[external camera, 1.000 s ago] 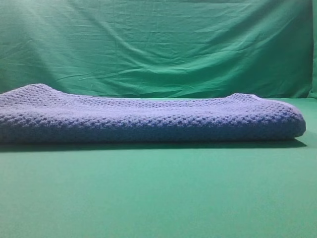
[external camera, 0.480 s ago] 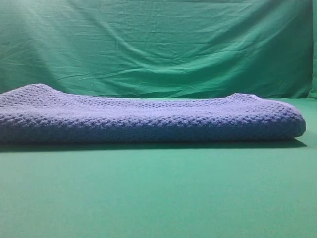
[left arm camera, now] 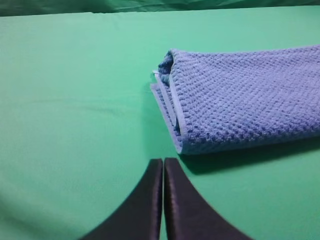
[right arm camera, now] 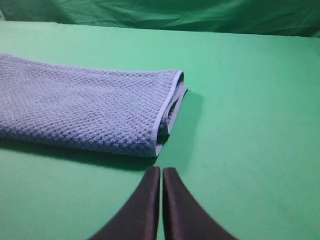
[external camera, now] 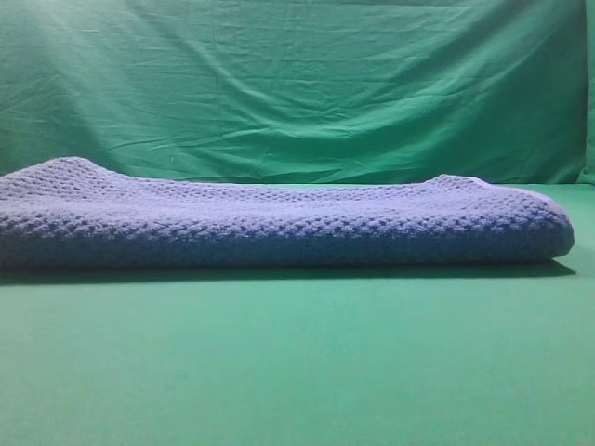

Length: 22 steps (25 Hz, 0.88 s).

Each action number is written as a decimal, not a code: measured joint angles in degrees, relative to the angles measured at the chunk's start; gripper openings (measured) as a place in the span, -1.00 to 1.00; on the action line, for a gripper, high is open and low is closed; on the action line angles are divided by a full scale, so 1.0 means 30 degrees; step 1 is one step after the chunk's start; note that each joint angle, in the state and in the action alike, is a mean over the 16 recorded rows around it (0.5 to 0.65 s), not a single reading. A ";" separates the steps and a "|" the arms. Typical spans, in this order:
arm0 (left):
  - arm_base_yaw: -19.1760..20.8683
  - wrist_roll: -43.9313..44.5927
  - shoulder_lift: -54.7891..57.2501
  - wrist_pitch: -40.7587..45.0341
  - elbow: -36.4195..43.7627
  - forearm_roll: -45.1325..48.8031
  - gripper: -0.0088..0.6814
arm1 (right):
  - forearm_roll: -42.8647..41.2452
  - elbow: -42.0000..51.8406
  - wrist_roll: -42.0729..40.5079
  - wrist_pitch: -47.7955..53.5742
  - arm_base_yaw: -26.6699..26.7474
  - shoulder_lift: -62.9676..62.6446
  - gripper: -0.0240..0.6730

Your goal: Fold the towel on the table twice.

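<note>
Towel (external camera: 279, 223) lies across the middle of the tabletop (external camera: 297, 372), stacked in layers with hems showing at both ends, so both folds look done; nothing obvious left. Left gripper (left arm camera: 163, 172) has jaws closed and empty, just near of the towel's left end. Right gripper (right arm camera: 161, 180) also closed, empty, near its right end. No brands, labels or writing visible.
</note>
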 joint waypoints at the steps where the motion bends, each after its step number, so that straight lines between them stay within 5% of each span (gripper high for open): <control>1: 0.0000 0.0000 0.0000 -0.0137 0.0198 0.0000 -0.97 | -0.0007 0.0115 -0.0002 -0.0022 0.0000 0.0000 -0.93; 22: 0.0000 0.0000 0.0000 -0.1160 0.0996 0.0000 -0.97 | -0.0068 0.0869 -0.0004 -0.0859 -0.0074 -0.0004 -0.93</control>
